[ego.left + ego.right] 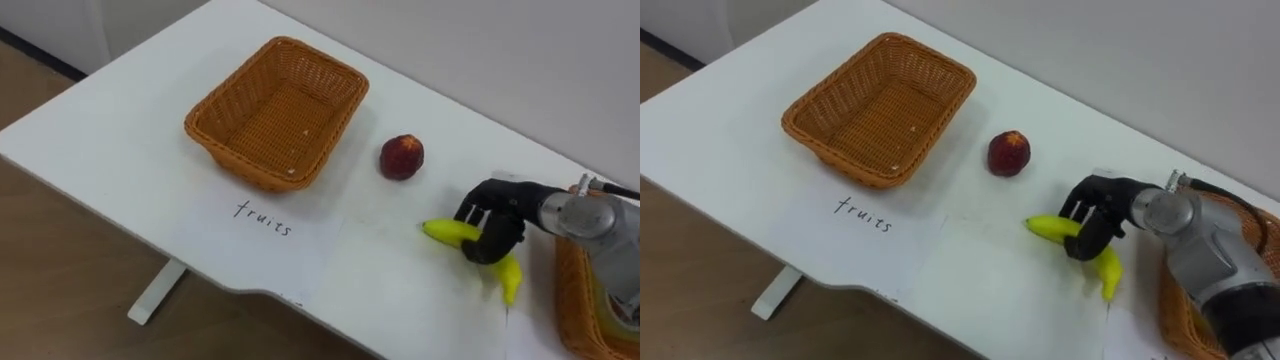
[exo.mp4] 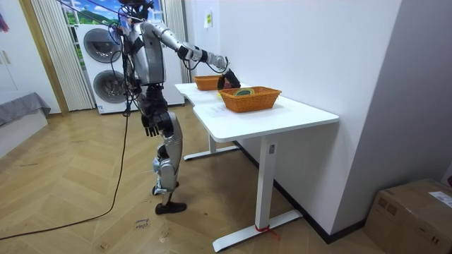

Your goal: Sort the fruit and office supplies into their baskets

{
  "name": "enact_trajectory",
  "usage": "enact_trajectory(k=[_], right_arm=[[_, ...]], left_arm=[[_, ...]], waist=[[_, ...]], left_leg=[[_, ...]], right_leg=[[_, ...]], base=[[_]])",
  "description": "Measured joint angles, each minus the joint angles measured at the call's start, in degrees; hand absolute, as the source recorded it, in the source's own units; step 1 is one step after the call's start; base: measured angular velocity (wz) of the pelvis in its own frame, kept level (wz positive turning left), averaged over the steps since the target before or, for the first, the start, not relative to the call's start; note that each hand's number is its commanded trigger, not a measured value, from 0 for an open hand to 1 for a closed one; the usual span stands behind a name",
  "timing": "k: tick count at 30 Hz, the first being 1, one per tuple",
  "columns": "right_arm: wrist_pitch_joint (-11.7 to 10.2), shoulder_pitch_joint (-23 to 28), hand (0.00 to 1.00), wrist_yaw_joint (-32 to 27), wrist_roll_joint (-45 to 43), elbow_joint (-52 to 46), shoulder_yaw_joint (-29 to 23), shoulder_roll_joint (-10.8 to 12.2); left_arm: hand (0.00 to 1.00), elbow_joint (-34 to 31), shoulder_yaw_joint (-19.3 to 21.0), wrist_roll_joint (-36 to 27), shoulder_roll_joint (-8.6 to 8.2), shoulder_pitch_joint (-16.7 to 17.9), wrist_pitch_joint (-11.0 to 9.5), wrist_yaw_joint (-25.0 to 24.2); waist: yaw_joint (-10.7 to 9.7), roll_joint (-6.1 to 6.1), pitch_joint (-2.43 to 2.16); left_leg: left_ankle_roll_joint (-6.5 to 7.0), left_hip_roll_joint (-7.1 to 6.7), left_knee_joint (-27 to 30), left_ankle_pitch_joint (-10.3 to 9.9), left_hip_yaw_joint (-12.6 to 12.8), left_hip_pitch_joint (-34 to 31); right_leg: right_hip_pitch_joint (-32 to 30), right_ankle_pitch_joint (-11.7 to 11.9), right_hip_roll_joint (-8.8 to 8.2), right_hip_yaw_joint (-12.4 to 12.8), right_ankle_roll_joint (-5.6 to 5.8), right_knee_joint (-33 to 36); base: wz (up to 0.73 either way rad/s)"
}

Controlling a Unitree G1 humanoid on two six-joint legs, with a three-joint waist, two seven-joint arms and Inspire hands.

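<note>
The right hand (image 1: pixel 500 215), dark and jointed, is curled over the middle of a yellow banana (image 1: pixel 445 231) that lies on the white table (image 1: pixel 120 120), the fruit's two ends sticking out either side of the grip. At about 10 o'clock from the hand, apart from it, sits a round, dull-red fruit (image 1: pixel 402 157) with smooth tabletop all around it. Farther along the same line stands an empty rectangular wicker basket (image 1: pixel 250 165), tightly woven in orange-brown, with sloping walls and rounded corners. A white sheet with handwriting (image 1: pixel 265 225) lies flat just before it, at its 6 o'clock, close to the table's rounded near edge. At 4 o'clock from the hand, very near, is the woven wall of a second wicker basket (image 1: pixel 572 300), cut off by the view's edge. In the room view the robot stands on a wooden floor beside the table, right arm stretched over it, left hand (image 2: pixel 150 125) hanging at its hip.
</note>
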Motion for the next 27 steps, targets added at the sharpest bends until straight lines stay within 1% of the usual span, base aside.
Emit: enact_trajectory(k=[1,2,3,4,5,6,7,8,9,13,16,22,25,27], right_arm=[[0.0,0.2,1.0,0.07,0.01,-0.59,-0.33,0.0],[-0.05,0.26,1.0,0.16,0.05,-1.67,-1.16,0.0],[-0.04,0.25,1.0,0.14,0.07,-2.38,-1.93,0.0],[-0.03,0.25,1.0,0.1,0.05,-2.78,-2.42,0.0],[-0.03,0.23,1.0,-0.03,0.05,-3.46,-3.18,-0.01],[-0.03,0.21,1.0,-0.27,0.04,-4.04,-3.83,-0.01],[0.01,0.22,1.0,-0.38,-0.01,-4.5,-3.9,-0.01],[0.04,0.23,1.0,-0.42,-0.29,-6.15,-3.92,-0.01],[0.0,0.23,1.0,-0.71,-0.8,-8.26,-3.94,0.0],[0.02,0.23,1.0,-0.86,-1.22,-12.65,-4.87,0.0],[0.02,0.11,1.0,-2.28,-1.44,-14.59,-6.32,-0.01],[-0.14,-0.09,1.0,-5.01,-0.18,-15.93,-6.45,-0.01],[-0.28,-0.1,1.0,-5.49,-0.12,-17.82,-6.48,-0.01],[-0.99,-0.13,1.0,-6.1,-0.1,-19.43,-6.48,-0.01]], left_arm=[[0.0,-0.53,0.39,0.01,-0.21,0.55,0.0,0.01],[0.0,-1.21,1.02,0.01,-0.44,1.38,-0.03,0.09],[0.0,-1.23,1.66,0.06,-0.49,1.72,-0.02,0.17],[0.0,-1.23,1.79,0.06,-0.5,1.78,-0.02,0.34],[0.0,-1.24,1.76,0.06,-0.52,1.89,-0.02,0.65],[0.0,-1.24,1.74,0.08,-0.62,1.9,-0.04,0.68],[0.0,-1.24,1.73,0.07,-0.62,2.01,-0.05,0.68],[0.0,-1.3,1.74,0.04,-0.58,2.29,-0.05,0.68],[0.0,-1.36,1.75,0.05,-0.55,2.35,-0.04,0.67],[0.0,-2.46,1.94,0.08,-0.57,2.63,0.04,0.6],[0.0,-4.65,1.93,0.01,-0.66,3.33,-0.04,0.75],[0.0,-4.57,1.76,0.06,-1.3,3.59,0.02,1.19],[0.0,-4.56,1.8,0.07,-1.87,3.94,0.1,1.18],[0.0,-4.56,1.8,0.1,-2.44,4.51,0.09,1.12]], waist=[[-0.22,0.04,-0.18],[-0.87,0.26,-0.13],[-1.17,0.37,-0.35],[-1.19,0.39,-0.34],[-1.26,0.67,-0.32],[-2.0,0.81,-0.32],[-2.37,1.12,-0.2],[-2.93,1.08,-0.45],[-3.69,1.2,-0.36],[-4.75,1.21,-0.36],[-4.8,1.11,-0.43],[-4.37,1.4,-0.2],[-4.22,1.6,-0.06],[-4.19,1.56,-0.07]], left_leg=[[0.0,0.0,-0.18,0.0,0.1,0.26],[-0.01,0.0,-0.54,0.07,0.14,0.84],[-0.07,0.02,-1.08,0.25,0.43,1.41],[-0.12,0.06,-1.3,0.29,0.58,1.74],[-0.15,0.09,-1.42,0.32,0.58,2.01],[-0.15,0.08,-1.53,0.32,0.62,2.59],[-0.14,0.08,-1.74,0.34,0.72,2.83],[-0.12,0.04,-1.84,0.38,0.8,2.86],[-0.12,0.04,-1.84,0.41,0.82,2.81],[-0.1,0.04,-1.82,0.43,1.02,2.78],[-0.1,0.03,-1.78,0.43,1.03,2.94],[-0.08,0.02,-1.88,0.38,0.93,3.83],[-0.08,-0.02,-1.86,0.38,0.96,3.98],[-0.08,-0.1,-1.85,0.38,0.98,4.11]], right_leg=[[0.18,0.0,0.0,0.12,0.0,-0.08],[0.64,0.0,-0.01,0.18,0.01,-0.15],[0.74,0.0,0.0,0.61,0.01,-0.15],[0.88,0.0,0.01,0.68,0.01,-0.15],[1.23,-0.01,0.02,0.63,0.01,-0.16],[1.66,0.0,-0.01,0.64,0.01,-0.16],[1.8,-0.01,-0.02,0.65,0.01,-0.16],[1.82,-0.01,-0.06,0.69,0.02,-0.14],[1.84,-0.01,-0.06,0.72,0.03,-0.14],[1.84,-0.02,-0.08,0.85,0.04,-0.15],[1.93,-0.02,-0.1,0.83,0.04,-0.11],[2.8,-0.11,-0.08,0.96,0.14,-0.11],[2.82,-0.19,-0.08,1.4,0.18,-0.05],[2.83,-0.33,-0.12,1.5,0.21,-0.08]], base=[[-0.09],[-0.06],[-0.08],[-0.09],[-0.05],[0.0],[0.0],[-0.03],[0.0],[-0.01],[0.0],[0.0],[0.0],[0.0]])
